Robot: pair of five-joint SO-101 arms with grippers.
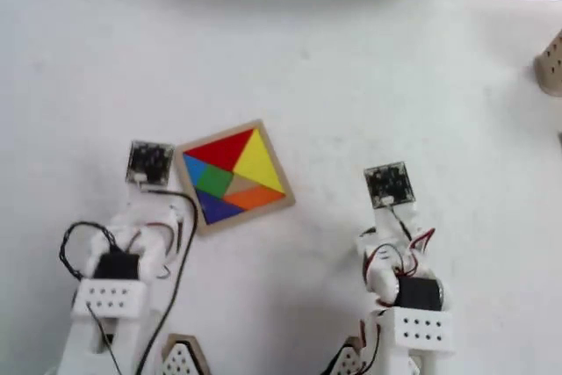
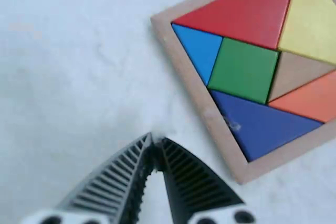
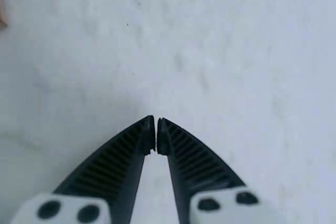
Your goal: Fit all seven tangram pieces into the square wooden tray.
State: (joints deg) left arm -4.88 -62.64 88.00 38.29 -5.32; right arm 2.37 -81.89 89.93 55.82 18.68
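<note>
Left of desk point(image 1: 351, 68) centre, the tray point(image 1: 188, 186) lies skewed, all seven pieces point(image 1: 230, 173) seated inside. Left claw point(image 2: 156, 148) is pressed together near the tray's edge, not touching. Right claw point(image 3: 156, 129) is pressed together over the desk, well apart from the tray.

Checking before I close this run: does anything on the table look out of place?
The wooden tray sits turned at an angle to the table edge. A tan triangle between the coloured pieces may be a piece or a bare gap; I cannot tell.
</note>
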